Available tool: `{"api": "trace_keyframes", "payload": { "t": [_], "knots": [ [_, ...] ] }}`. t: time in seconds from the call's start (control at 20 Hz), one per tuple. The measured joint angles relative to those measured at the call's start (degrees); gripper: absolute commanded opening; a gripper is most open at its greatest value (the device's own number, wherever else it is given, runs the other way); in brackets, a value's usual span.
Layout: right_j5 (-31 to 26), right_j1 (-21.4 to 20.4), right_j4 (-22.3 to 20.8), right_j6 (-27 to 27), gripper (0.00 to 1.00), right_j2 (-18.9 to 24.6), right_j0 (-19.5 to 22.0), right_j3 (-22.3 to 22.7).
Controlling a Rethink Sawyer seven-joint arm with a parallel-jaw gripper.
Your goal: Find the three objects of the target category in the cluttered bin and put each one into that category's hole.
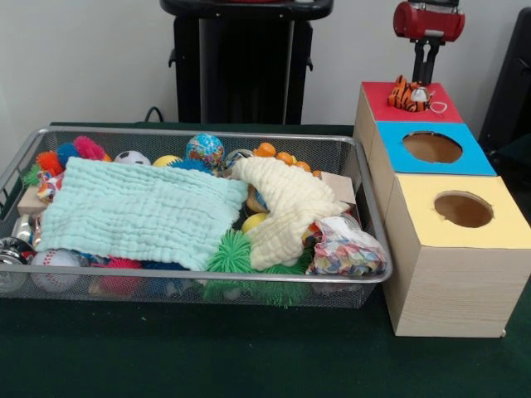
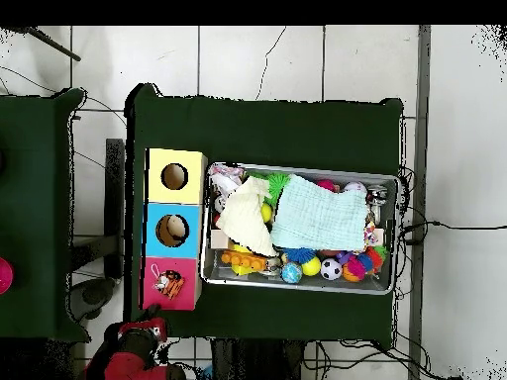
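A small orange-and-black striped tiger toy (image 1: pixel 409 94) lies on the red-topped box (image 1: pixel 379 98), over where its hole would be; in the overhead view the tiger (image 2: pixel 168 284) sits in the middle of the red top (image 2: pixel 188 299). My gripper (image 1: pixel 427 81) hangs just behind and above the tiger, closed, with nothing between its fingers. From overhead the gripper (image 2: pixel 149 332) is off the box's edge, on the robot's side. The wire bin (image 1: pixel 207 133) is full of balls and toys, largely hidden under a mint cloth (image 1: pixel 141 211) and a cream cloth (image 1: pixel 286 207).
A blue-topped box (image 1: pixel 398 157) and a yellow-topped box (image 1: pixel 498 220) stand in line with the red one, each hole unblocked. Visible in the bin: a globe ball (image 1: pixel 204 149), soccer ball (image 1: pixel 132 157), baseball (image 1: pixel 54 265), green spiky toy (image 1: pixel 231 253), bag of coloured bits (image 1: pixel 347 249).
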State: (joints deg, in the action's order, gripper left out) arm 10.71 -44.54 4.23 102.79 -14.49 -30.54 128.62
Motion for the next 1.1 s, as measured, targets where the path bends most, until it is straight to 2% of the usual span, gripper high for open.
{"api": "trace_keyframes", "payload": {
  "t": [0.55, 1.1],
  "knots": [
    [-0.01, -0.40, 0.01, 0.00, 0.00, 0.34, 1.43, 0.01],
    [-0.91, -3.31, 0.00, 0.00, 0.00, 0.41, 3.68, 0.02]
  ]
}}
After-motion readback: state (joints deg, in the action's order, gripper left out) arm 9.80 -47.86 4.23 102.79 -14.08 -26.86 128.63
